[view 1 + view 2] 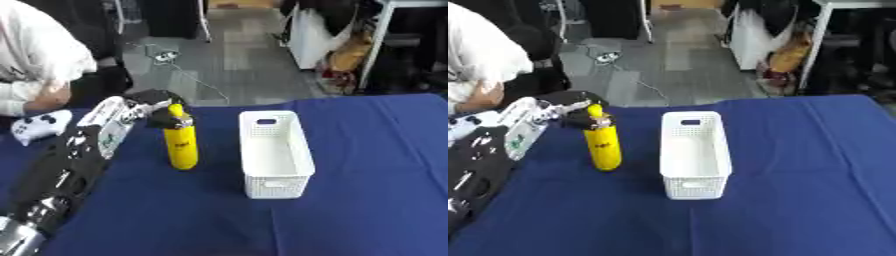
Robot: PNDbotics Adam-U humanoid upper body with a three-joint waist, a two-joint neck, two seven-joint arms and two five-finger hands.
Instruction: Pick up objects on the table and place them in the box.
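Observation:
A yellow bottle (182,145) stands upright on the blue tablecloth, left of a white perforated box (275,152) that holds nothing. My left hand (156,104) reaches in from the lower left, its dark fingers curled around the bottle's neck and black collar just below the yellow cap. The bottle's base still rests on the cloth. My right hand shows in neither view.
A white game controller (39,125) lies at the table's far left edge. A person in white sits beyond that corner, not touching anything. The blue table (376,200) stretches to the right of the box and in front of it.

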